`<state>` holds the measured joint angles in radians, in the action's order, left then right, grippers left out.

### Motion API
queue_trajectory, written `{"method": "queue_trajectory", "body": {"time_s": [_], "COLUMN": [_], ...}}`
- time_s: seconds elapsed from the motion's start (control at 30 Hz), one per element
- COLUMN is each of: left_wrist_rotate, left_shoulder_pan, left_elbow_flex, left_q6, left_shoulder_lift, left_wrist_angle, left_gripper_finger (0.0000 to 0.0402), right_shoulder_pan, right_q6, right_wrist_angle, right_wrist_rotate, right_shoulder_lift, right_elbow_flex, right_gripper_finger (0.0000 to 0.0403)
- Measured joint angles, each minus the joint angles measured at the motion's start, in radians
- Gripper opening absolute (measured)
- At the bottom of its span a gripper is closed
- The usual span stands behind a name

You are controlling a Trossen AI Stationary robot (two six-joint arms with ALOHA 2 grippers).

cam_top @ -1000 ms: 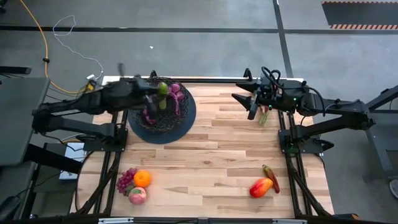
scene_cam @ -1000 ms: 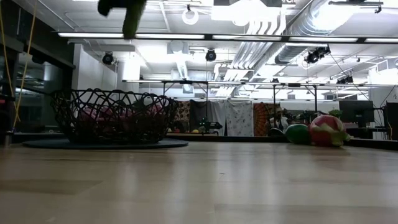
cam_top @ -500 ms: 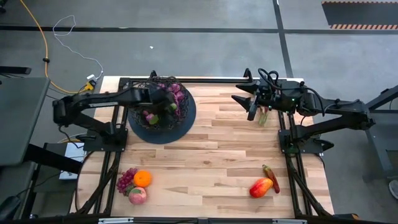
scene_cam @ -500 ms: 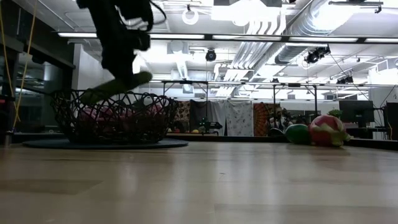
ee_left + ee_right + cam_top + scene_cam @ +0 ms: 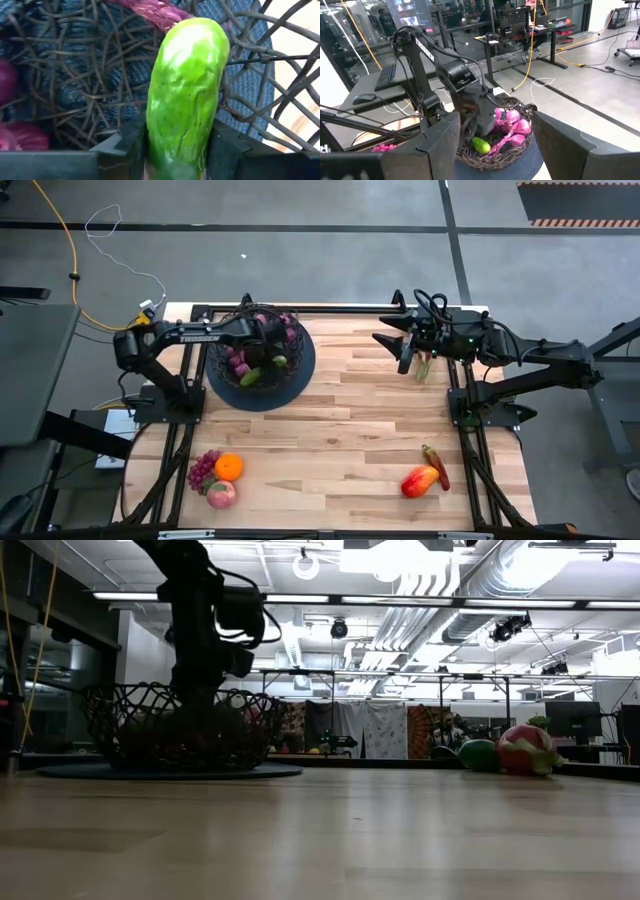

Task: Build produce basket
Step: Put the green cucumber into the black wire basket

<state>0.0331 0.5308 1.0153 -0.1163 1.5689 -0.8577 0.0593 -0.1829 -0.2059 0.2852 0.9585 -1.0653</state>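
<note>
The black wire-mesh basket (image 5: pixel 300 365) stands on its dark round base at the table's far left, with red onions (image 5: pixel 286 330) inside. My left gripper (image 5: pixel 263 366) reaches down into it, shut on the green cucumber (image 5: pixel 187 85), whose green ends show on either side of the gripper in the high view. My right gripper (image 5: pixel 392 350) hovers open and level at the far right, holding nothing. In the low view the arm (image 5: pixel 200 640) enters the basket (image 5: pixel 120 725), and the cucumber is hidden there. My left gripper pinches the cucumber's two long sides (image 5: pixel 156 142) between its two fingers (image 5: pixel 227 147). The fingers come from above, pointing down, and lie across it. The cucumber lies low inside the basket, its rounded end (image 5: pixel 197 30) over the mesh. Whether it rests on the mesh I cannot tell.
On the table near the left front lie a grape bunch (image 5: pixel 204 468), an orange (image 5: pixel 229 467) and a peach (image 5: pixel 221 494). A mango (image 5: pixel 420 480) and a red pepper (image 5: pixel 437 465) lie at the right front. A small pink-and-green piece (image 5: pixel 422 366) lies below my right gripper.
My left gripper has come down from above the basket's far rim into the basket, toward the table's near edge, tipping over until it points down. The cucumber has gone with it, from high above the rim to low inside the basket.
</note>
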Motion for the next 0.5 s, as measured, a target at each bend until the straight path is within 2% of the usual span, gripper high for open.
{"method": "queue_trajectory", "body": {"time_s": [0.2,0.5], "left_wrist_rotate": [0.031,0.050], "left_shoulder_pan": [-0.001,-0.001], "left_elbow_flex": [0.000,0.025], "left_q6": [0.016,-0.004], "left_shoulder_lift": [0.019,0.019], "left_wrist_angle": [-0.001,-0.033], "left_gripper_finger": [0.0173,0.0244], "right_shoulder_pan": [0.000,0.000], "right_q6": [0.000,0.007], "right_wrist_angle": [0.000,0.000], "right_wrist_rotate": [0.008,0.030], "right_shoulder_lift": [0.000,0.000], "right_elbow_flex": [0.000,0.000], "right_gripper_finger": [0.0240,0.0240]}}
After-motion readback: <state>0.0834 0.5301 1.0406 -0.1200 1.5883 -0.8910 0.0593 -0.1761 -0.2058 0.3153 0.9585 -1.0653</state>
